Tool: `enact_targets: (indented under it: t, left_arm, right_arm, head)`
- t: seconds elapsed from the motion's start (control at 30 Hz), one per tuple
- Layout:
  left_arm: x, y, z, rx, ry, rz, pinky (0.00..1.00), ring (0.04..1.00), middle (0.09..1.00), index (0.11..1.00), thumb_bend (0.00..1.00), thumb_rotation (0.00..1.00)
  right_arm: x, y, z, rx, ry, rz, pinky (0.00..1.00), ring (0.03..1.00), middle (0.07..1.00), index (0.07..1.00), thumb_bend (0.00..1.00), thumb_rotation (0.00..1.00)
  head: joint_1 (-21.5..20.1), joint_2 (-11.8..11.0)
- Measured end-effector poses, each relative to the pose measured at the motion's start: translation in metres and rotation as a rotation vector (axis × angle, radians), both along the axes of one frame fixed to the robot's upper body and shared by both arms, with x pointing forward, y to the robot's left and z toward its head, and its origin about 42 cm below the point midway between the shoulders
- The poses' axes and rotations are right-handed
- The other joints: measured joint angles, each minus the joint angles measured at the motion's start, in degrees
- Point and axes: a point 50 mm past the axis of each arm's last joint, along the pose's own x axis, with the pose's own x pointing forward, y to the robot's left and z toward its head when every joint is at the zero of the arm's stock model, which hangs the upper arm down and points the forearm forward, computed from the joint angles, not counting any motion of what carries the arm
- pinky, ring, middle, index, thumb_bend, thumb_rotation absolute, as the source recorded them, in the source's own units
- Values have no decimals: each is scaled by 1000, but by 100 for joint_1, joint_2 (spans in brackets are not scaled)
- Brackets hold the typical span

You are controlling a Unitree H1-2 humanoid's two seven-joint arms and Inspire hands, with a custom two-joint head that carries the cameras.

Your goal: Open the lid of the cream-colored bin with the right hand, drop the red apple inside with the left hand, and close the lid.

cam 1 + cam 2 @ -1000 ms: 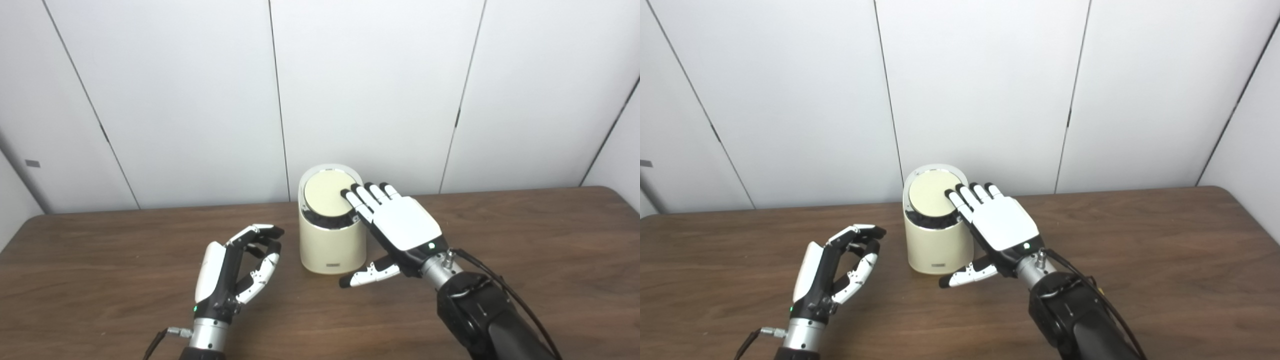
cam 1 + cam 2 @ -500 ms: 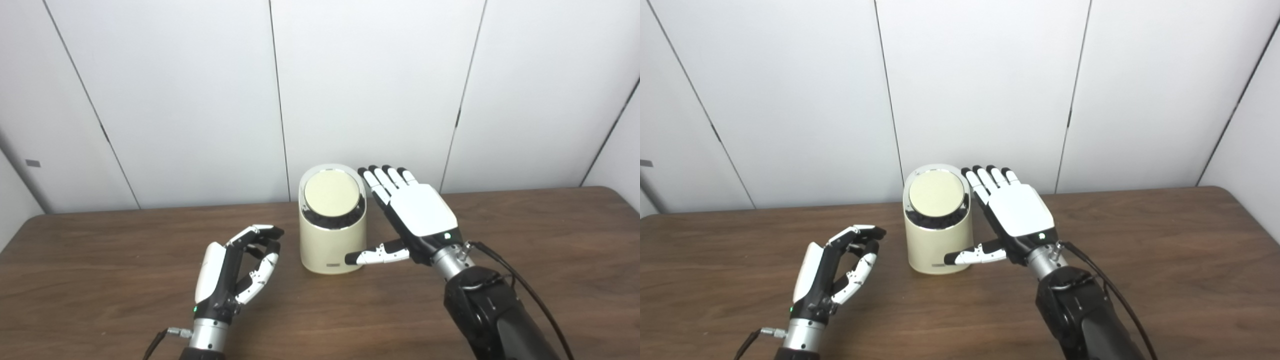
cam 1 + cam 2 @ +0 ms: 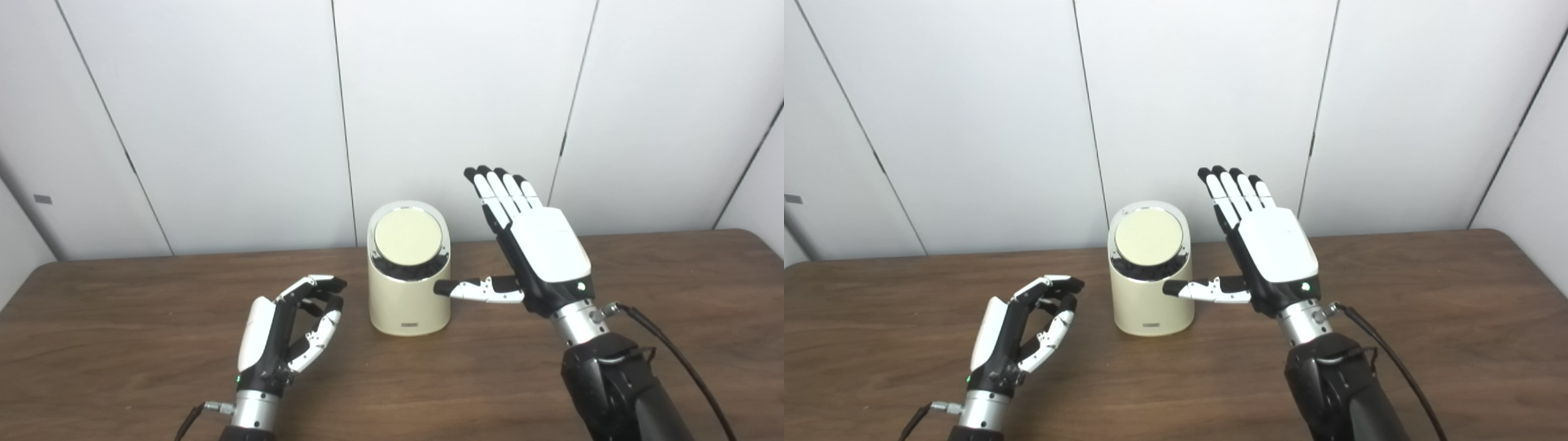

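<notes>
Right hand [image 3: 542, 251] raised just right of the bin [image 3: 408, 272], spread wide, holding nothing. Fingers [image 3: 499, 190] straight and pointing up and away, above the level of the lid [image 3: 408, 236]. Thumb [image 3: 474, 289] stretched out to the left, tip level with the upper right side of the bin; contact impossible to judge. Left hand [image 3: 288, 327] low over the desk [image 3: 122, 343], near and left of the bin, apart from it. Fingers there loosely curled toward the thumb, nothing between them. Bin upright toward the far middle of the desk, close to the white wall [image 3: 245, 110]. Lid shut, round, tilted toward the near side. Apple nowhere in sight.
</notes>
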Motion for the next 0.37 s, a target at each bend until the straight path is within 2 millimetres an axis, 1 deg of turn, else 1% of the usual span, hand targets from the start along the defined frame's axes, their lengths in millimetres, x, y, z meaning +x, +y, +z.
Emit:
enact_targets:
  t: [0.03,0.07,0.13,0.17,0.23,0.37]
  left_arm:
    - [0,1,0,4,-12,9,511,626,661,660,247,517]
    - [0,1,1,3,-24,15,511,627,661,661,239,504]
    - [-1,1,2,-6,-44,23,517,634,667,668,223,490]
    - [-1,1,2,-9,-47,25,519,637,670,671,218,484]
    - [-1,1,2,-12,-50,30,521,638,673,674,211,439]
    - [-1,2,3,-15,-58,43,518,635,673,674,209,380]
  right_arm:
    - [-1,-1,-4,54,-15,17,813,928,944,903,440,734]
    - [-1,-3,-11,122,-20,33,781,903,918,874,399,712]
    - [-3,-6,-26,231,-11,52,740,861,877,842,321,713]
    - [-5,-8,-35,266,-3,57,717,840,858,827,296,686]
    - [-9,-12,-52,299,-3,71,667,797,829,804,269,567]
    - [-13,-19,-70,365,-36,103,642,773,810,796,271,541]
  head:
    - [9,9]
    - [9,9]
    - [18,26]
    - [18,26]
    - [44,35]
    - [61,53]
